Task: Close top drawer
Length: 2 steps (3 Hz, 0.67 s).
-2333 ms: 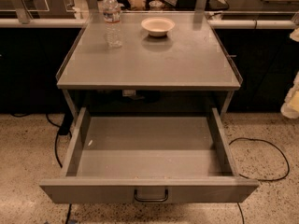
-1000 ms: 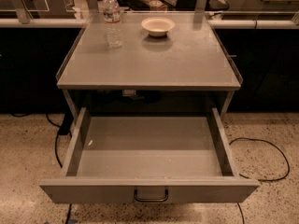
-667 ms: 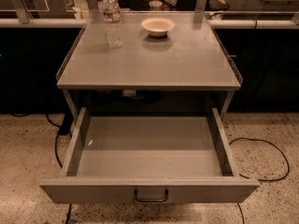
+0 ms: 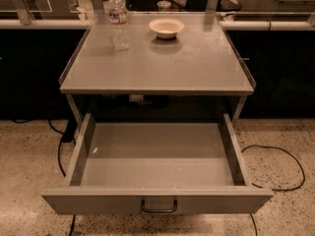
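top drawer [image 4: 221, 201] open; pale speck [image 4: 94, 150] inside, perhaps crumb; pincer unseen

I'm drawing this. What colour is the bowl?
The bowl is cream, clearest in the camera view. The gripper is out of view.

Gripper is outside the camera view, not in frame at any edge. Its pose and state can't be read from here, since no part of the robot's body shows.

Dim warm overhead light; soft sheen on tabletop [image 4: 162, 68]; dark shadow beneath; gripper out of view.
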Available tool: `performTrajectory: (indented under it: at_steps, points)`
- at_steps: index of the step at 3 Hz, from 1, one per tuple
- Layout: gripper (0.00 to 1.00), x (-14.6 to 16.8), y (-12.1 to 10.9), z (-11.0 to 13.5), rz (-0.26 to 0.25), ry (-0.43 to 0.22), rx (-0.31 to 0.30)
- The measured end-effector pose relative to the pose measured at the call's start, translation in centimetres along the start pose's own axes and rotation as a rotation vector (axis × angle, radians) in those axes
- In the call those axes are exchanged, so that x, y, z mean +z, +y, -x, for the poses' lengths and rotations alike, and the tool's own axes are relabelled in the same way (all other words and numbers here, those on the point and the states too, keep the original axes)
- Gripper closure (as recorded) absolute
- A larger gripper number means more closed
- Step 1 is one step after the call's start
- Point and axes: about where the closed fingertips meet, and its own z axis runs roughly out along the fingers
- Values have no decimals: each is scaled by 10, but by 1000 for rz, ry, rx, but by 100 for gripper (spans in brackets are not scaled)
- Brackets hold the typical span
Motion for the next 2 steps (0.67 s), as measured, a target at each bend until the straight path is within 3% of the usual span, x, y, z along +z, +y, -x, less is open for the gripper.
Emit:
performTrajectory:
  at_steps: [2]
  points:
    - [0,10,9,-22,-126,-6,-68]
